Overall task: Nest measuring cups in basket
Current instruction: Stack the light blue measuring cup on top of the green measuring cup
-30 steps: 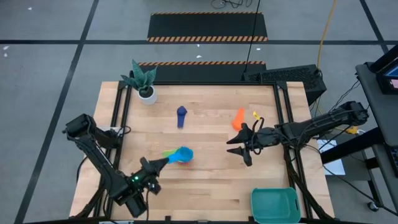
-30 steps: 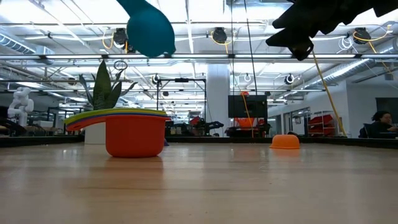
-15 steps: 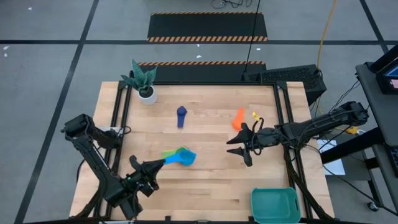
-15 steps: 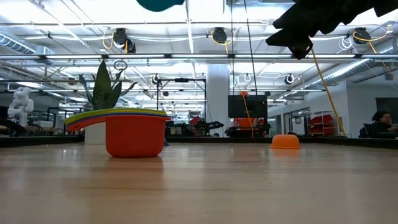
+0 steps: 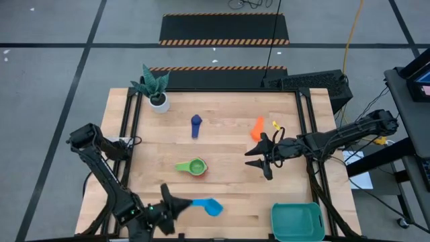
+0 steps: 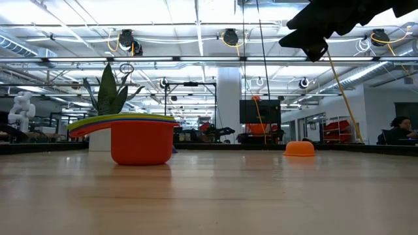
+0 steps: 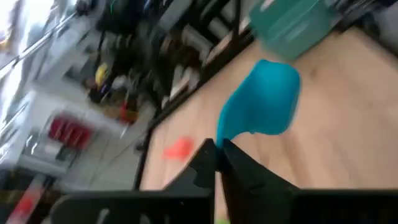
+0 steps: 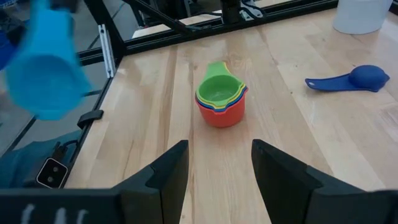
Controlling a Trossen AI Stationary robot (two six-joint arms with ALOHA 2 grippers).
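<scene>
Wooden table (image 5: pixel 235 195) | left gripper (image 5: pixel 180 204) jaws clamped on light blue cup (image 5: pixel 209 206) | right gripper (image 5: pixel 259 157) jaws apart, empty

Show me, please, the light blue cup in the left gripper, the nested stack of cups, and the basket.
light blue cup (image 5: pixel 213 208), high view, on its bowl.
nested stack of cups (image 8: pixel 221 101), right wrist view, on the green top cup's bowl.
basket (image 5: pixel 297 210), high view, on its far wall.

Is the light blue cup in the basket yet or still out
Out. The left gripper holds the light blue cup by its handle above the table, short of the basket.
</scene>
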